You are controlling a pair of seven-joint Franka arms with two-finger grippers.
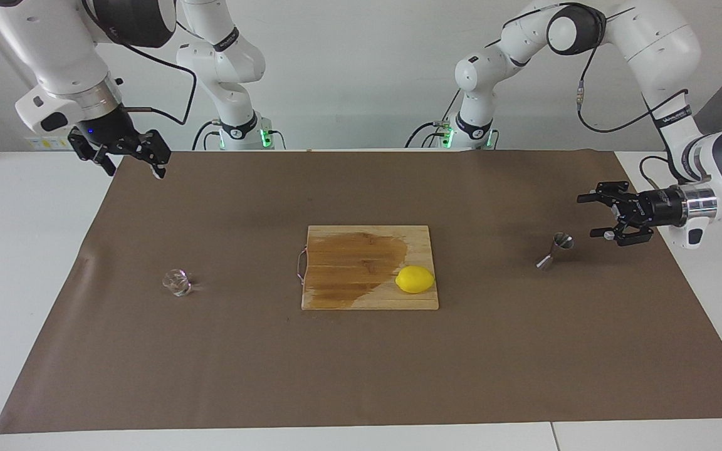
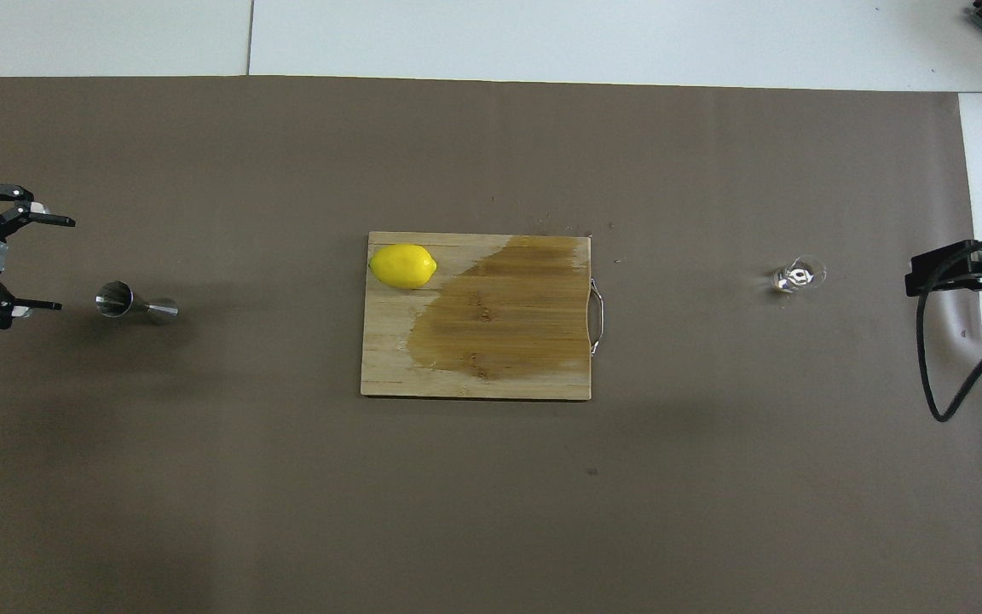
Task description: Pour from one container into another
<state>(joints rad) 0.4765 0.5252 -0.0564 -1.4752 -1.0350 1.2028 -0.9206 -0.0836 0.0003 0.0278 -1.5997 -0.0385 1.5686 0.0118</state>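
Here we see the silver jigger [image 1: 554, 250] at the right of the facing view, standing on the brown paper [image 1: 361, 376] toward the left arm's end of the table. It appears slanted in both views: in the facing view its open upper cone sits up and toward the frame's right, and in the overhead view [image 2: 136, 304] its long axis runs nearly level across the frame, mouth toward the frame's left edge. We cannot tell whether it truly tilts or stands upright.

The left gripper [image 1: 595, 215] hovers just beside the jigger's mouth, apart from it, its two fingers spread wide and pointing toward the jigger; in the overhead view [image 2: 56, 263] it sits at the left edge.

The clear glass cup [image 1: 177, 282] stands at the lower left of the facing view, at the right of the overhead view [image 2: 796, 275]. The right gripper [image 1: 133, 169], at the upper left, hangs over the paper's corner, well apart from the cup, its fingers likewise spread and holding nothing.

Between the two vessels lies a wooden cutting board [image 1: 336, 294] bearing a dark stain and a lemon [image 1: 415, 279].
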